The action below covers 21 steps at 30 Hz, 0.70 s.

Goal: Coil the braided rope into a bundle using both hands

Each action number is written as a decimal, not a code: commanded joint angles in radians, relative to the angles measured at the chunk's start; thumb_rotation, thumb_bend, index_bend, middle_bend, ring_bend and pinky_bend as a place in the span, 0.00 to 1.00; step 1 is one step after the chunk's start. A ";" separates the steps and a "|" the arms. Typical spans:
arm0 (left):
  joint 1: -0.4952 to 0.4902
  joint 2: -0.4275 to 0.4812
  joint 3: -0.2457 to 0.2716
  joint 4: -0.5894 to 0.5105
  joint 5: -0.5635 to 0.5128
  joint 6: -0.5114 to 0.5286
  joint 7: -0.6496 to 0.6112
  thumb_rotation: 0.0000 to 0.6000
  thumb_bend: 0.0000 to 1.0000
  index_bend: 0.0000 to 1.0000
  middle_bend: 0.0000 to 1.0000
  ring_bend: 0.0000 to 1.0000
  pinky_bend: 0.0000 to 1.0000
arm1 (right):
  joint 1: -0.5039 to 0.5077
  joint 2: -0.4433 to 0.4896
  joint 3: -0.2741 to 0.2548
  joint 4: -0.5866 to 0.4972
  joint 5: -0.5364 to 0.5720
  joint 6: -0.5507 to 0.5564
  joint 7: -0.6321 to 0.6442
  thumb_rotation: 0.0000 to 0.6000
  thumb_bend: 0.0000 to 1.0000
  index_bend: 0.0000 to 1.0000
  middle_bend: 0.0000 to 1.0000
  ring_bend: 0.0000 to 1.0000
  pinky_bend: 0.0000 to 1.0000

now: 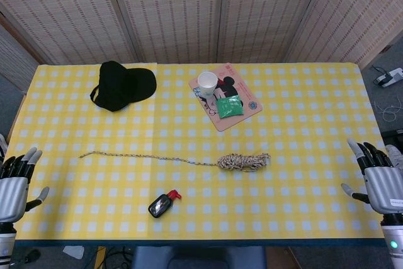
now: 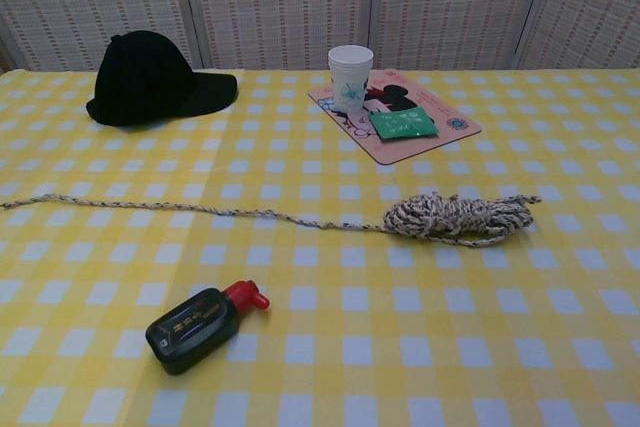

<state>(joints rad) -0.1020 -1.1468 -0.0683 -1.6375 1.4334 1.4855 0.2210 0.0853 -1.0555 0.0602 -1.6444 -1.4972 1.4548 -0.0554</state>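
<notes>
Left hand: the left hand point(image 1: 15, 184) sits at the table's near left edge, fingers spread and raised, holding nothing.
Right hand: the right hand point(image 1: 378, 177) sits at the near right edge, fingers apart, released, touching nothing.
Rope: the rope point(image 2: 455, 217) lies mid-table, well apart from both hands, partly bundled at its right end, 1 loose tail stretching left.
Tablecloth: yellow checked tablecloth point(image 1: 315, 130).
Bottle: small dark bottle point(image 2: 200, 322) with red cap, near the rope's front.
Cap: black cap point(image 1: 119, 84), far left.
Mat: pink mat point(image 1: 245, 114) carrying a paper cup point(image 1: 207, 83) and green packet point(image 1: 228, 106).

I see the braided rope point(image 2: 455, 217) as rough, matt fibre on a smooth yellow-checked tablecloth point(image 2: 560, 347). Black cap point(image 2: 150, 77) reads as matt cloth, the small black bottle point(image 2: 195, 328) as glossy plastic with a red cap. From here the cup point(image 2: 350, 75) looks like paper, the green packet point(image 2: 402, 124) slightly shiny, both hands' point(image 1: 16, 187) point(image 1: 381, 181) shells smooth grey.
</notes>
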 commanded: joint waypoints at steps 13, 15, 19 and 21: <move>0.001 0.011 0.001 -0.023 0.007 0.006 0.003 1.00 0.29 0.11 0.09 0.12 0.07 | 0.066 0.028 -0.015 -0.039 -0.073 -0.081 0.020 1.00 0.12 0.05 0.21 0.09 0.16; 0.001 0.011 0.001 -0.025 0.009 0.007 0.005 1.00 0.29 0.12 0.09 0.12 0.07 | 0.081 0.034 -0.016 -0.050 -0.081 -0.101 0.013 1.00 0.12 0.09 0.24 0.11 0.17; 0.004 0.007 0.004 -0.031 0.016 0.015 0.004 1.00 0.29 0.13 0.09 0.12 0.07 | 0.181 0.023 0.003 -0.088 -0.085 -0.237 -0.042 1.00 0.12 0.13 0.26 0.13 0.18; 0.006 0.007 0.007 -0.030 0.018 0.016 0.005 1.00 0.29 0.13 0.09 0.12 0.07 | 0.217 0.009 0.013 -0.098 -0.071 -0.288 -0.074 1.00 0.12 0.15 0.26 0.13 0.19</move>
<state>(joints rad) -0.0963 -1.1396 -0.0618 -1.6673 1.4516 1.5015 0.2259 0.2386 -1.0297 0.0569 -1.7178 -1.5783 1.2477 -0.0813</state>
